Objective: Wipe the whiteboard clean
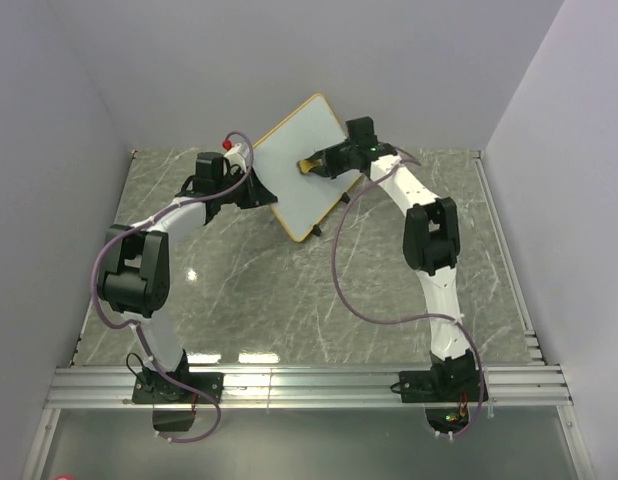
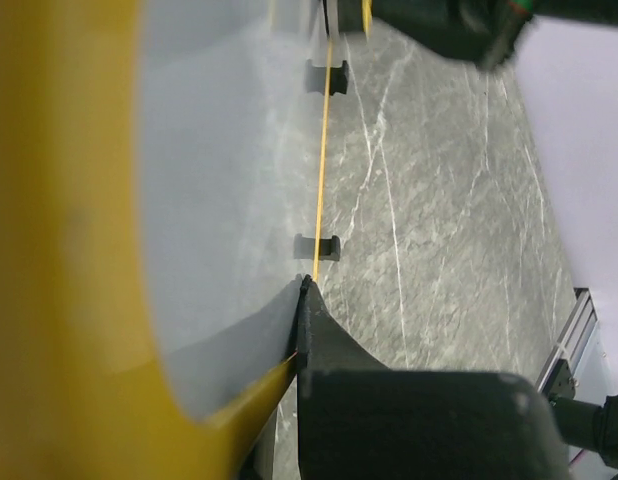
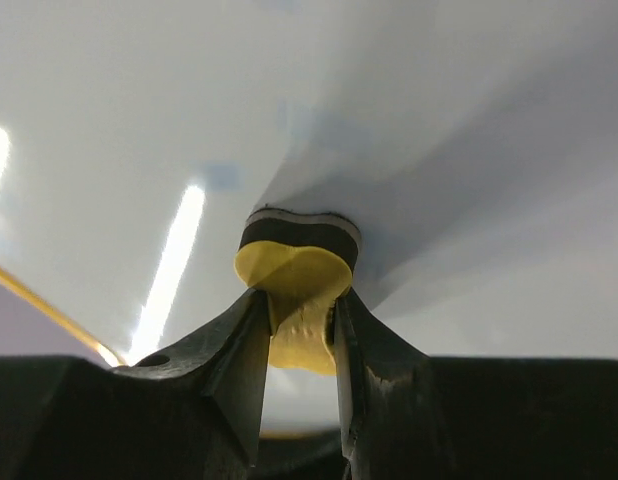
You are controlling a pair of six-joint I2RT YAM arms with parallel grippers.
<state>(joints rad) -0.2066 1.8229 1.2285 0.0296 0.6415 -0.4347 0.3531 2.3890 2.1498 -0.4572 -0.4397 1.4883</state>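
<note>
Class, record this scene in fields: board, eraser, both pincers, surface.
Board: white yellow-rimmed whiteboard, raised on edge, faint blue smudges on its face
Eraser: small yellow eraser with black pad, pressed against the board's face
Left pincer: clamped on the board's edge
Right pincer: shut on the eraser
Surface: grey marbled tabletop

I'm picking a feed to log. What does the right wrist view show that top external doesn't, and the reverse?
Right wrist only: the eraser's dark pad pressed on the whiteboard, faint blue smudges near it. Top external only: the left gripper holding the tilted board's edge, the table. Both: the right gripper shut on the yellow eraser.
</note>
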